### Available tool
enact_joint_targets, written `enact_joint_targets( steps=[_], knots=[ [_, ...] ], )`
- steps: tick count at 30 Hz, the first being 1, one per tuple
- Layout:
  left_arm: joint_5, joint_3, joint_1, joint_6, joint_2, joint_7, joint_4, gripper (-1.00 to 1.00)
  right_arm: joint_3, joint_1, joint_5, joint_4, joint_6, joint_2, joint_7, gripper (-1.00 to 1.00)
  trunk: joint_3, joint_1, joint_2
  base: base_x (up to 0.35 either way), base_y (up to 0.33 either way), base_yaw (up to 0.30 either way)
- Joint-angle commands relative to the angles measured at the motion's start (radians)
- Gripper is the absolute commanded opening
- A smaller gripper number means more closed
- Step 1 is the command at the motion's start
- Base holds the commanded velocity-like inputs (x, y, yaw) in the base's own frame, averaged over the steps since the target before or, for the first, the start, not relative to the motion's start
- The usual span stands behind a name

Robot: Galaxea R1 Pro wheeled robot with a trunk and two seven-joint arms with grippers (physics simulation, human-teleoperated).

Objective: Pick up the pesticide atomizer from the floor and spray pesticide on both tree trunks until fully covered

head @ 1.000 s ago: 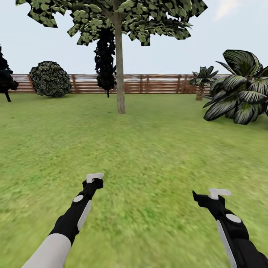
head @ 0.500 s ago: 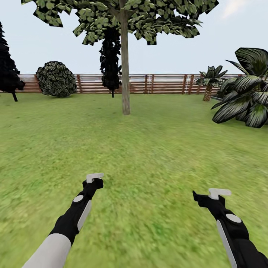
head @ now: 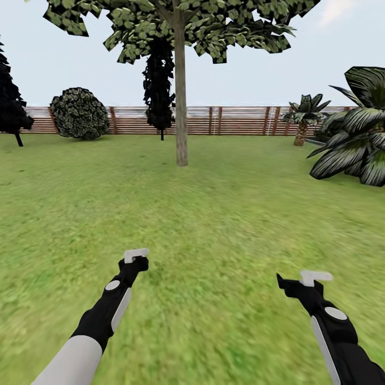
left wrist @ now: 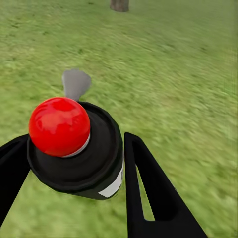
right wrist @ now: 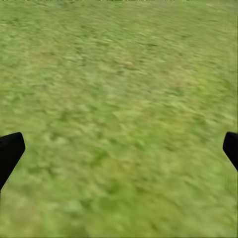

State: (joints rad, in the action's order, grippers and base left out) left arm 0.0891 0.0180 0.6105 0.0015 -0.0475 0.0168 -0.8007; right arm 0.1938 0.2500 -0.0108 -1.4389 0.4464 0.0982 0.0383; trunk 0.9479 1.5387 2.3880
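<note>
The pesticide atomizer [left wrist: 74, 148], a black body with a red cap and a grey nozzle, is seen clamped between the two fingers of the left gripper [left wrist: 74, 163] in the left wrist view, held above the lawn [head: 214, 224]; in the head view it is too small to be told apart from the black hand. The pick-up is therefore judged done. The right gripper [right wrist: 119, 148] is spread wide, with nothing but grass between its fingertips. Well ahead, one pale straight trunk of a tree [head: 181, 107] is seen standing on the grass before the brown slatted fence [head: 235, 120]; no whitish speckles can be made out on it, so spraying is judged not yet begun, and the approach to the trunk and the covering of both trunks remain. The second tree of the task cannot be identified. The crown is cut off by the upper edge of the head view, a palm-like plant [head: 353, 144] is cut off at the right edge, and the near grass is blurred.
</note>
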Motion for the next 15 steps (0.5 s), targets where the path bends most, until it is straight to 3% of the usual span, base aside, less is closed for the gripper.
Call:
enact_joint_targets(
  steps=[1, 10, 15],
  knots=[
    [0.0, 0.0, 0.0, 0.0, 0.0, 0.0, 0.0, -1.0, 0.0, 0.0, 0.0, 0.0, 0.0, 0.0, 0.0, 1.0, 0.0, 0.0, 0.0, 0.327, 0.072, 0.0],
    [0.0, -0.001, 0.0, 0.0, 0.0, 0.0, 0.0, -1.0, 0.001, 0.0, 0.0, 0.0, 0.0, 0.0, 0.0, 1.0, 0.0, 0.0, 0.0, 0.327, 0.072, 0.001],
    [0.0, -0.001, 0.0, 0.0, -0.001, 0.0, 0.0, -1.0, 0.001, 0.0, 0.0, 0.0, 0.0, 0.0, 0.0, 1.0, 0.0, 0.0, 0.0, 0.327, 0.072, 0.129]
  ],
)
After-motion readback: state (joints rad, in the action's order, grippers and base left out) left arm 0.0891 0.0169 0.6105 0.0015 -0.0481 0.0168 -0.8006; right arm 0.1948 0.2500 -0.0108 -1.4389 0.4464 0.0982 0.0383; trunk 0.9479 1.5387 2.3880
